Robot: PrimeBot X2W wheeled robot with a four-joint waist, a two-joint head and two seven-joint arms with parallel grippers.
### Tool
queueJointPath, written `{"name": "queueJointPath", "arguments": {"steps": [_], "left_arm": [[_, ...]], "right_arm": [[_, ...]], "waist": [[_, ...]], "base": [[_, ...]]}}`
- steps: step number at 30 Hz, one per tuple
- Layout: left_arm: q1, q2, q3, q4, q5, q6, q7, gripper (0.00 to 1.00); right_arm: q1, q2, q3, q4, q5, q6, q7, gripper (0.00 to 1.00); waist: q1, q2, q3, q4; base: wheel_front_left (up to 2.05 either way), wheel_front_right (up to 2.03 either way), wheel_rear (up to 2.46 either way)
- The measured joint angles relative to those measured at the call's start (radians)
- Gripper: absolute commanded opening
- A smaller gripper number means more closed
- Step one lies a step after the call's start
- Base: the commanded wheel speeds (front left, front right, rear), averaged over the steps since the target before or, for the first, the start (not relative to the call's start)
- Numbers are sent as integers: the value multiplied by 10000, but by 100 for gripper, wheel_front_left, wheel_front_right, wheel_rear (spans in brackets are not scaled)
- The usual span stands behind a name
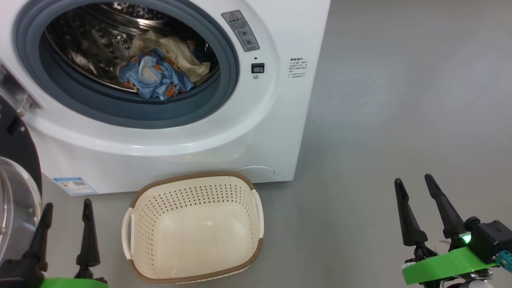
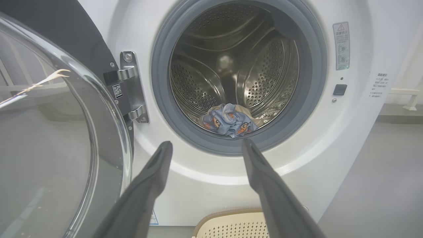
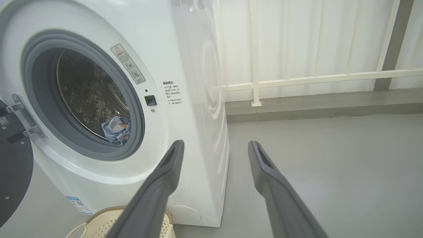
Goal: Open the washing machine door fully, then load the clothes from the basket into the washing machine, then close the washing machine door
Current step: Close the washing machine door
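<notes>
The clothes (image 1: 162,72) lie together low in the steel drum (image 1: 88,44) of the washing machine (image 1: 256,132), at about 11 o'clock in the head view. The light blue printed garment (image 1: 154,78) sits in front, touching the cream one (image 1: 176,50) behind it. Neither appears to hang over the grey-blue gasket (image 1: 132,114).

The washing machine door (image 1: 16,192) stands swung open at 8 o'clock, its glass bowl bulging toward the robot. At 6 o'clock the basket (image 1: 192,182) sits on the floor (image 1: 380,120) just in front of the machine, its bare bottom showing.

The left gripper (image 1: 67,205) hovers at 7 o'clock, just beside the door glass, fingers spread and holding nothing. The right gripper (image 1: 413,180) hangs at 4 o'clock, well apart from the machine, fingers likewise parted and empty.

Loading looks done, so closing the door is the step in hand. The left gripper seems best placed. It would need to get behind the door's outer edge and push it round on its hinge until it latches.
</notes>
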State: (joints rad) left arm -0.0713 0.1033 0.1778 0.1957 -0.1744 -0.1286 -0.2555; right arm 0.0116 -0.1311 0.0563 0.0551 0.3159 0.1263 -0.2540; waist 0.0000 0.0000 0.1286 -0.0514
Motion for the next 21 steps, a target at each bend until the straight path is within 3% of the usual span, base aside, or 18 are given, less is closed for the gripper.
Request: {"name": "queueJointPath", "arguments": {"steps": [12, 21], "left_arm": [[151, 0, 2, 10, 0, 0, 0, 100], [148, -19, 31, 8, 10, 0, 0, 100]], "right_arm": [[0, 0, 0, 2, 0, 0, 2, 100], [0, 0, -13, 2, 0, 0, 2, 100]], "waist": [[0, 0, -115, 8], [0, 0, -108, 45]], "base": [[-11, 11, 0], [-111, 111, 0]]}}
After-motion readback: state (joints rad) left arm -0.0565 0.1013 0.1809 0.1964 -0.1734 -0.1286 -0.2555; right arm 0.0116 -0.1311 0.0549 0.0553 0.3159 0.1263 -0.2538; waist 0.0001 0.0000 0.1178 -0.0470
